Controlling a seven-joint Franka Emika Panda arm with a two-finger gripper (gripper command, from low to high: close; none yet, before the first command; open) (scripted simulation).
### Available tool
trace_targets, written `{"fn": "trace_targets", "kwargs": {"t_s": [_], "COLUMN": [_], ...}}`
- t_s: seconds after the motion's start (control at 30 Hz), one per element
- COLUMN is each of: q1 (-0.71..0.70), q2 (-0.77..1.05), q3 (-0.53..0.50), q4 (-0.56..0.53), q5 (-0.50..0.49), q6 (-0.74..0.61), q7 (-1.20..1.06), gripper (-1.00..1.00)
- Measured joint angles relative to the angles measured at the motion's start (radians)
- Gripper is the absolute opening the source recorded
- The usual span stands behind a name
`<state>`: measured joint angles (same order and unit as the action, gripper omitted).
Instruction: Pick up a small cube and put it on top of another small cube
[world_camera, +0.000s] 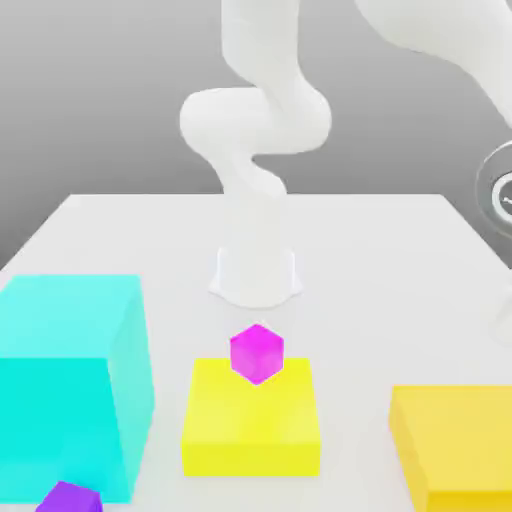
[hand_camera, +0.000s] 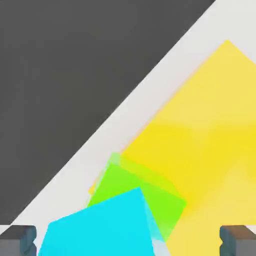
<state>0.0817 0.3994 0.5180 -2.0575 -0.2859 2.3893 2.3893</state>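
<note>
In the hand view my gripper (hand_camera: 128, 240) is open, its dark fingertips (hand_camera: 17, 240) standing far apart. Between them lies a small cyan cube (hand_camera: 95, 225), free of both fingers. It overlaps a small green cube (hand_camera: 150, 197) and appears to rest on top of it. Both are over a large yellow block (hand_camera: 200, 135) close to the table's edge. In the exterior view a small magenta cube (world_camera: 257, 352) sits on a flat yellow block (world_camera: 250, 420), and a small purple cube (world_camera: 68, 497) lies at the front left.
A big cyan cube (world_camera: 70, 380) stands on the exterior view's left and an orange-yellow block (world_camera: 455, 445) on its right. The arm's white base (world_camera: 255, 270) rises mid-table. The white table (hand_camera: 125, 117) ends at a dark drop beside the yellow block.
</note>
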Motion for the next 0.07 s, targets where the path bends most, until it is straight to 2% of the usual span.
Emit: {"fn": "trace_targets", "kwargs": {"t_s": [0.07], "q1": [-0.013], "q2": [-0.054], "q3": [0.019], "q4": [0.011], "q5": [0.043], "q6": [-0.057], "q7": [-0.028], "gripper": [1.00]}}
